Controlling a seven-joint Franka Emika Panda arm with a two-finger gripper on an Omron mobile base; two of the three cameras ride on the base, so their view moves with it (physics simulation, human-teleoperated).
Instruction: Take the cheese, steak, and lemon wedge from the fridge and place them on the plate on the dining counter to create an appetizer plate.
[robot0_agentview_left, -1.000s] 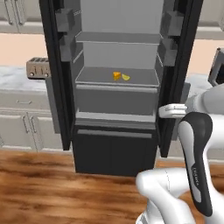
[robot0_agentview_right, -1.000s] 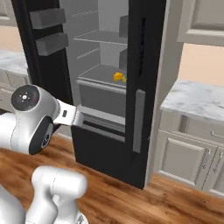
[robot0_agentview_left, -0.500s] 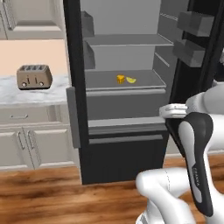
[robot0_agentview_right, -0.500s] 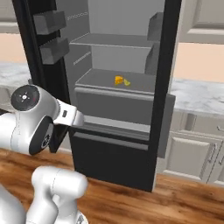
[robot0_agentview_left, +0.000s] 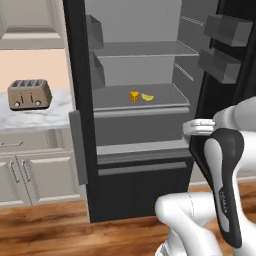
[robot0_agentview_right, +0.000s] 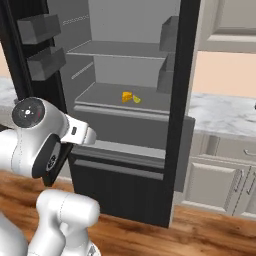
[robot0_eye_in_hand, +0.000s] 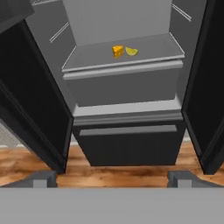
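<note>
While the fridge (robot0_agentview_left: 82, 125) stands open, the cheese (robot0_eye_in_hand: 117, 50) and lemon wedge (robot0_eye_in_hand: 131, 51) lie nearly touching mid-shelf, bare shelf on both sides. Left base view adds a toaster (robot0_agentview_left: 30, 94) on the bench (robot0_agentview_left: 35, 116). The claw (robot0_eye_in_hand: 111, 178) is spread wide, grasping nothing.

Fridge (robot0_agentview_left: 80, 100): glossy black frame, matt grey shelves. Cheese (robot0_eye_in_hand: 117, 50): pitted, orange-yellow. Toaster (robot0_agentview_left: 30, 94): brushed metal. Wall counter (robot0_agentview_left: 35, 116): veined marble. Floor (robot0_eye_in_hand: 109, 175): polished wood.
</note>
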